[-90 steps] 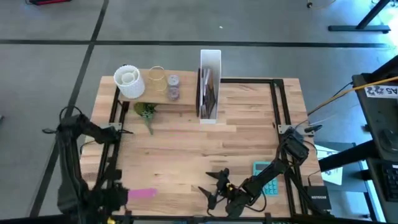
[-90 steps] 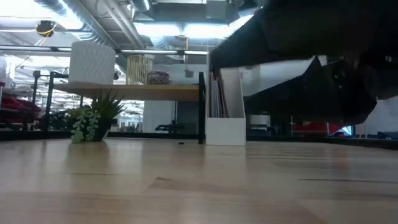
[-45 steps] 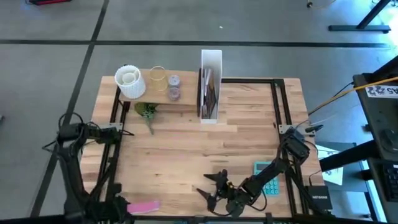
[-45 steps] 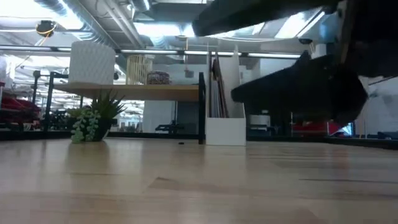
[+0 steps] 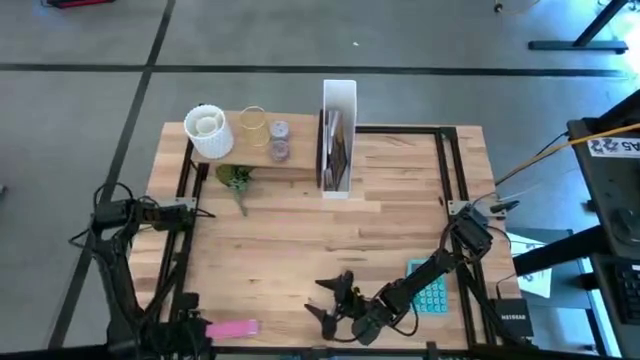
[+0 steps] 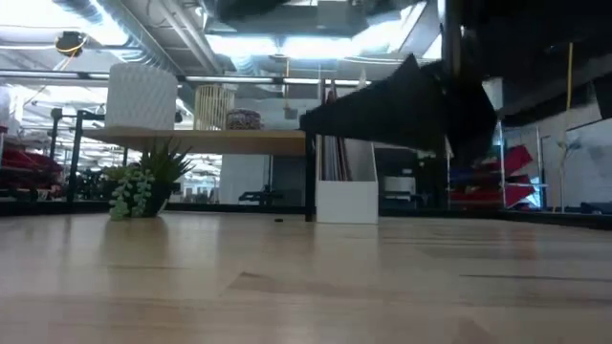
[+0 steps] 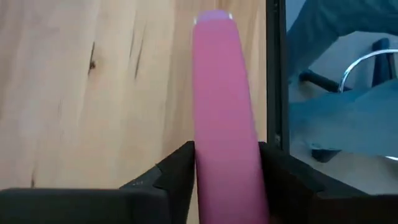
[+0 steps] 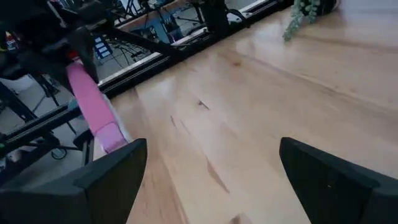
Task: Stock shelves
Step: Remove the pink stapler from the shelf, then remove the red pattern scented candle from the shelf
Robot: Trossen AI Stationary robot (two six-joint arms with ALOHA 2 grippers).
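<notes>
A pink oblong object (image 7: 224, 106) lies between the fingers of my left gripper (image 7: 227, 158) at the table's near left corner; the high view shows the same pink object (image 5: 235, 328) and left gripper (image 5: 198, 326). My right gripper (image 5: 325, 297) hangs open over the near middle of the table with nothing between its fingers (image 8: 112, 174). At the far left stands the wooden shelf (image 5: 255, 158), carrying a white cup (image 5: 207, 130) and jars. The white file box (image 5: 338, 135) stands upright beside it. My left gripper pinches the pink object's two long sides (image 7: 202, 165) between its two fingers, at the object's left end. The fingers come from the table's left and lie along it. Its free end (image 7: 214, 17) sticks out toward the table's right; whether it clears the table I cannot tell.
A small green plant (image 5: 236, 182) lies under the shelf's front. A teal calculator (image 5: 432, 290) sits near the right arm. Black rails (image 5: 450, 170) run along the tabletop's left and right sides. Bare wood (image 5: 300, 240) fills the middle.
My left gripper has carried the pink object a little toward the table's near edge, and the left arm has folded lower. My right gripper has risen above the table and shifted slightly toward the left, staying open.
</notes>
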